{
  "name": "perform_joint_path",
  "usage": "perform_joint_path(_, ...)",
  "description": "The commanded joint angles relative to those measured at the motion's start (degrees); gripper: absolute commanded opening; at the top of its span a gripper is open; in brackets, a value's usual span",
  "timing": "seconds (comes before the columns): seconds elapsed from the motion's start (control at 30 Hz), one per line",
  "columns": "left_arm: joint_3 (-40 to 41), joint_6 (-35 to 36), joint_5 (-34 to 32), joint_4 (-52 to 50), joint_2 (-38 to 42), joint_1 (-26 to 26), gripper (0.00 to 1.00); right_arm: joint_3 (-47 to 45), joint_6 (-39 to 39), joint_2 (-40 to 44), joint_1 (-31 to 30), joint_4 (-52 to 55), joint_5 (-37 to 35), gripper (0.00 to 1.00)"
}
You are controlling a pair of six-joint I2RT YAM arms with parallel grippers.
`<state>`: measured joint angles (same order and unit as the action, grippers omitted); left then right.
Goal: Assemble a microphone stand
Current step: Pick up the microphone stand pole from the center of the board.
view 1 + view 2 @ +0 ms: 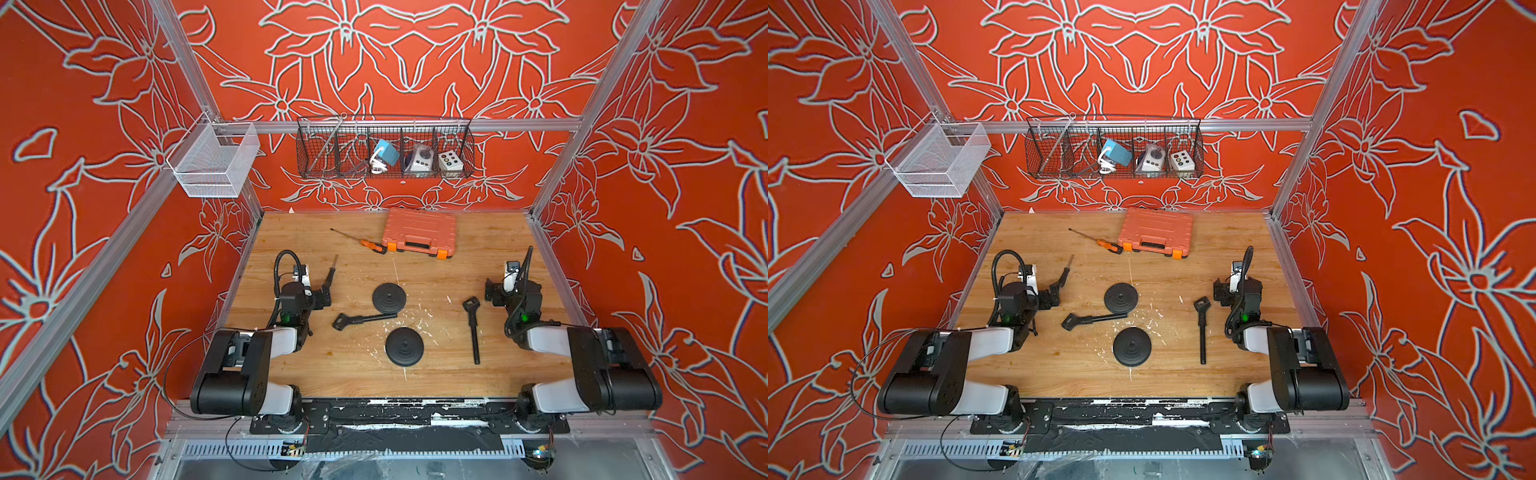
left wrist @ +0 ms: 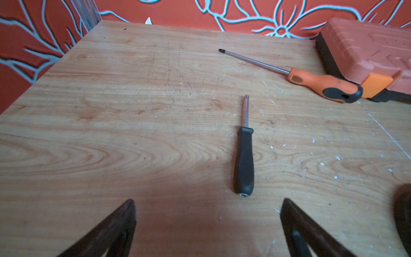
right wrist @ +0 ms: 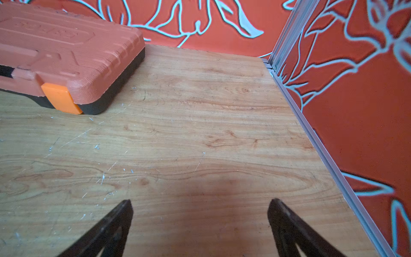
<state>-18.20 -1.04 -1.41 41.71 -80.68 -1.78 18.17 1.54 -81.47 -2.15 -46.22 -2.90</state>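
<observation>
1. Left gripper [image 2: 208, 200] is spread and empty, facing the driver [image 2: 244, 160] at frame centre (probably staged for tightening).
2. Right gripper [image 3: 200, 200] is spread over bare table [image 3: 200, 133].
3. In a top view, 2 bases [image 1: 404, 346] and 2 poles [image 1: 473, 332] lie apart mid-frame.

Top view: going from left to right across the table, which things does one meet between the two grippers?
Black-handled driver, crosswise stand pole, nearer round base, lengthwise stand pole. The farther round base overlaps, so it is omitted.

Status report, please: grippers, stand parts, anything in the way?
Left gripper and right gripper open, empty. Near base, far base, left pole, right pole lie unjoined on table. Black screwdriver lies before left gripper.
</observation>
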Motion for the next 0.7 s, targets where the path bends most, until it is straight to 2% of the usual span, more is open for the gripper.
perform_joint_path(0.0, 0.0, 0.8, -0.5, 1.9, 0.1, 0.4, 0.99, 0.4, -0.4, 0.0, 0.4, -0.3, 0.3, 0.98)
perform_joint_path(0.6, -0.2, 0.7, 0.0, 1.6, 0.0, 0.2, 0.99, 0.6, -0.5, -0.1, 0.3, 0.0, 0.3, 0.98)
perform_joint_path(0.67, -0.4, 0.8, -0.5, 1.9, 0.4, 0.4, 0.95, 0.3, -0.5, 0.2, 0.3, -0.9, 0.2, 0.98)
